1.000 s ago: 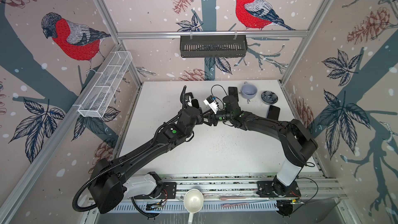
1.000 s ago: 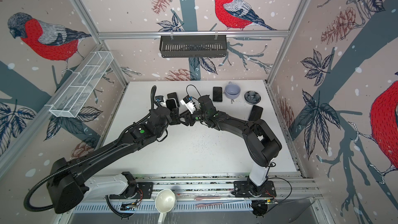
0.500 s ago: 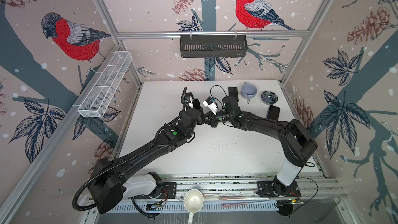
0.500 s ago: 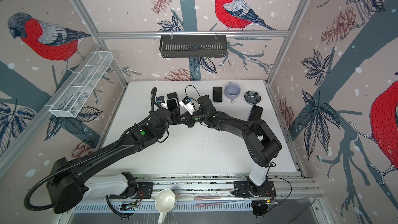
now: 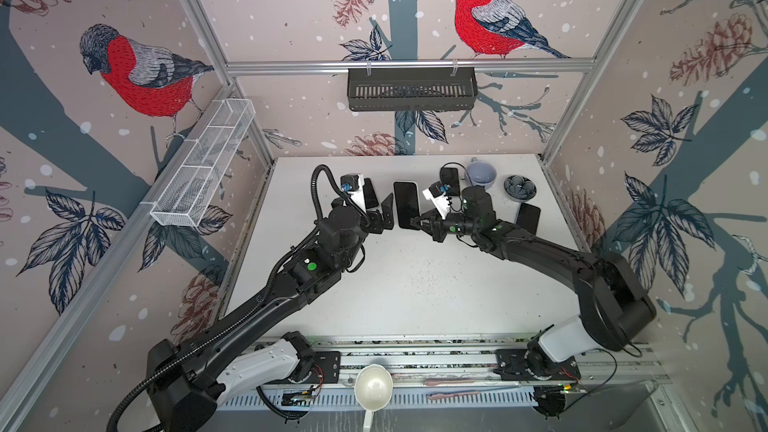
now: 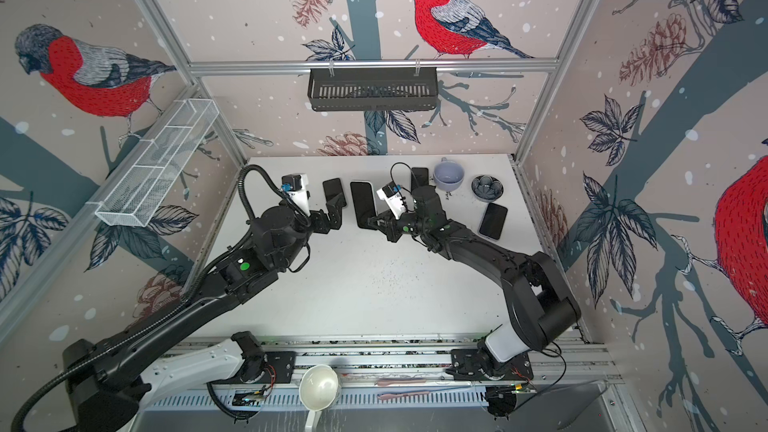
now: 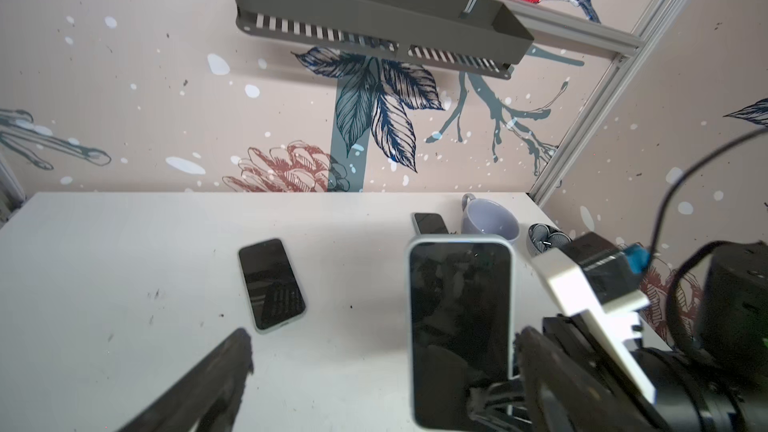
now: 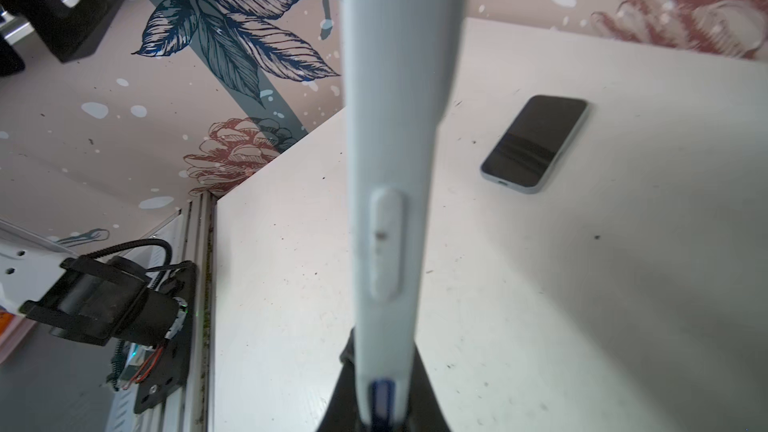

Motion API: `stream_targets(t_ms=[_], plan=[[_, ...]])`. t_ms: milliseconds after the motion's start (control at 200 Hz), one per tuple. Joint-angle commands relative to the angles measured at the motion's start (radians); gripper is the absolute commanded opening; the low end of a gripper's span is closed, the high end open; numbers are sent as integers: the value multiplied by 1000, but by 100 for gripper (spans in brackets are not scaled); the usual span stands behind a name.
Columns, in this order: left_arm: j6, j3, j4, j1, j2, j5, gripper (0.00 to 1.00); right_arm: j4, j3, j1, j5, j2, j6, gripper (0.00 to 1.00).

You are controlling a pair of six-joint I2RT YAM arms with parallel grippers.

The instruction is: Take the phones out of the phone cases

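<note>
inside pale case (image 8: 395,118), phone (image 7: 459,326) seated; right gripper (image 5: 417,223) clamps case.

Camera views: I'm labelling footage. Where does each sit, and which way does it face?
Top views: high in front, looking down on the table; left arm and right arm show.
Left wrist: low, facing the back wall; own finger shows.
Right wrist: facing the left wall along the cased phone; right gripper shows.
All share the cased phone.
</note>
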Motion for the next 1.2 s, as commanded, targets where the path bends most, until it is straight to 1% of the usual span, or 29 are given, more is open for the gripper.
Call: stream_targets(t_ms=[0, 60, 115, 205, 275, 340, 410, 455, 505, 560, 600, 700, 760, 825, 916, 931, 996, 1071, 1116, 1196], plan=[[75, 19, -31, 74, -8, 260, 98, 205, -83, -32, 3, -84, -90, 0], [91, 31, -45, 102, 1, 330, 98, 266, -129, -44, -7, -132, -131, 0], [122, 53, -75, 125, 19, 400, 98, 285, -153, -51, -18, -171, -174, 0], [185, 72, -114, 157, 52, 587, 98, 277, -157, -69, -60, -206, -222, 0], [257, 110, -143, 166, 70, 730, 98, 234, -130, -89, -135, -204, -250, 0], [315, 120, -158, 167, 75, 813, 98, 158, -94, -101, -219, -191, -287, 0], [374, 126, -173, 168, 78, 887, 97, 59, -62, -102, -291, -177, -357, 0], [403, 135, -195, 169, 84, 900, 97, 3, -47, -103, -321, -173, -400, 1], [411, 150, -220, 169, 93, 881, 97, -42, -41, -107, -345, -175, -438, 1], [408, 155, -235, 170, 98, 849, 97, -40, -54, -116, -359, -188, -451, 1], [407, 147, -232, 175, 98, 847, 97, -21, -74, -120, -370, -198, -451, 1], [418, 127, -212, 178, 104, 892, 96, 25, -115, -123, -379, -219, -451, 1], [423, 130, -211, 178, 119, 928, 96, 32, -127, -122, -397, -222, -449, 1], [431, 141, -220, 179, 135, 943, 96, 44, -138, -120, -405, -225, -441, 1], [435, 158, -227, 190, 150, 993, 94, 59, -154, -113, -410, -225, -443, 1], [437, 162, -227, 191, 151, 1003, 94, 59, -157, -109, -408, -249, -443, 1], [441, 174, -224, 193, 155, 1048, 89, 59, -167, -104, -403, -261, -450, 1], [449, 196, -230, 193, 167, 1101, 80, 52, -170, -100, -394, -262, -457, 1], [453, 207, -236, 193, 175, 1135, 76, 40, -169, -97, -391, -260, -466, 1], [456, 211, -241, 193, 185, 1182, 71, 32, -170, -96, -387, -259, -474, 1]])
